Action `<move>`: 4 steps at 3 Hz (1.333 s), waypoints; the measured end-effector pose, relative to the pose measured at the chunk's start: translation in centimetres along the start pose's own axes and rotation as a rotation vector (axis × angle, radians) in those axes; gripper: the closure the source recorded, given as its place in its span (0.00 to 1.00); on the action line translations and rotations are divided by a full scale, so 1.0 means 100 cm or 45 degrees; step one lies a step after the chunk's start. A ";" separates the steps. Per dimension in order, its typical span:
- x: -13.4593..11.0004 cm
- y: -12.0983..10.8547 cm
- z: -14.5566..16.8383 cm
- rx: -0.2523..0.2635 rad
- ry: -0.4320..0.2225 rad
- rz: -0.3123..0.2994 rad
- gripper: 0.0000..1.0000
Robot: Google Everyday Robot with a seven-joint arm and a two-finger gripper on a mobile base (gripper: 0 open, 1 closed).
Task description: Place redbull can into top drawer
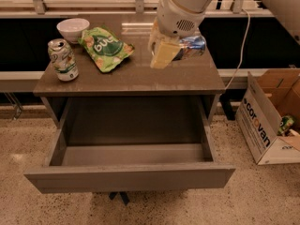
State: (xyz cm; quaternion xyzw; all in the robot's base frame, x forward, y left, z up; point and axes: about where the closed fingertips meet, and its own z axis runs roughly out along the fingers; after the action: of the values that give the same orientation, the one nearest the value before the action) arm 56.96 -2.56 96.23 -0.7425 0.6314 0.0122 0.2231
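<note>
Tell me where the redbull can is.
In the camera view, the redbull can lies sideways in the gripper, over the table on its right, behind the open top drawer.

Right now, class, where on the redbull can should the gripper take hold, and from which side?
Mid-body, from above. The redbull can appears to lie on its side in the gripper above the table, its long axis roughly along the table's width, so closing across its slim round body likely suits best. The gripper holds one end of it.

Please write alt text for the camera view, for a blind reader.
The robot's hand hangs over the right side of the table, holding the redbull can; below, the top drawer stands open. A green-and-white can stands at left.
</note>
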 end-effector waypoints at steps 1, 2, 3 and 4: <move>0.000 0.001 0.001 -0.003 -0.005 0.001 1.00; 0.002 0.008 0.013 -0.060 -0.178 0.044 1.00; -0.007 0.028 0.027 -0.105 -0.435 0.191 1.00; -0.035 0.069 0.075 -0.218 -0.651 0.411 1.00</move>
State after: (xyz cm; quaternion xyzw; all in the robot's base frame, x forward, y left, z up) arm 51.71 2.59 88.34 -0.6218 0.6613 0.2867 0.3064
